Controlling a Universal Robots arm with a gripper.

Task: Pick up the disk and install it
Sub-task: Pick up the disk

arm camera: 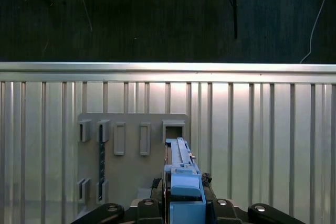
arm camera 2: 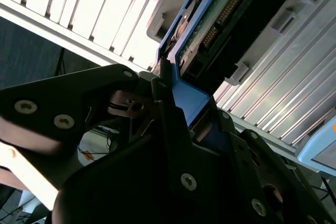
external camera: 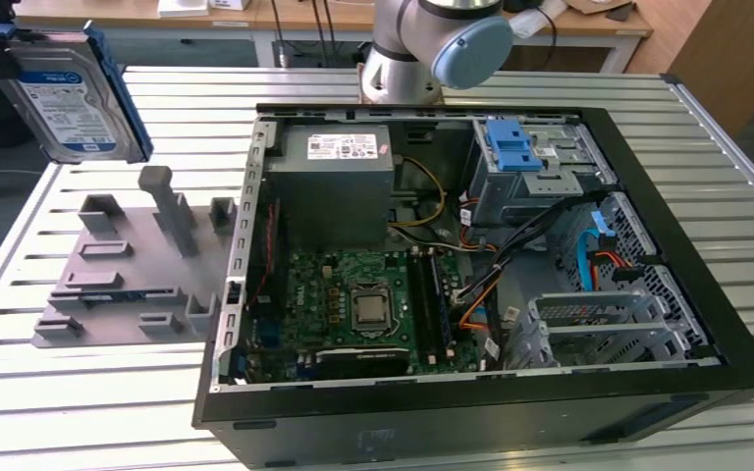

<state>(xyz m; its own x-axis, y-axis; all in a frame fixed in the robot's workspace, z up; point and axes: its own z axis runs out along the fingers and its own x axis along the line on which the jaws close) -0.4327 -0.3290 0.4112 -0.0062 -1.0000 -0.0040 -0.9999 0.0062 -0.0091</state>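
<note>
Clearly the biggest thing is the silver slatted aluminium table [external camera: 76, 422], which carries everything else. On it lies the open black tower computer case [external camera: 482, 432], side panel off, with a green motherboard [external camera: 338, 294] on its floor. At the table's far edge, behind the case, rises the grey and light-blue robot arm [external camera: 423, 44].

Inside the case, a grey power supply box with a white sticker [external camera: 331, 186] sits in the far corner toward the exterior view's left. A grey metal drive cage with a blue latch [external camera: 534, 177] sits at the far side toward that view's right.

Just beside the case, on the exterior view's left, a flat grey plastic fixture plate with upright posts and slots [external camera: 115, 285] rests on the slats.

The disk [external camera: 70, 93], a silver rectangular hard drive with a blue-and-white label in a blue plastic carrier bracket, is off the table. It hangs in the air at the exterior view's upper left, tilted with its label showing, well apart from the drive cage. In the first wrist view the disk [arm camera: 181, 171] is seen edge-on above the fixture plate [arm camera: 131, 166].

The black gripper [arm camera 2: 184, 100] is clamped on the bracket end of the disk, its fingers [arm camera 2: 165, 108] pressing the blue plastic from both sides.
</note>
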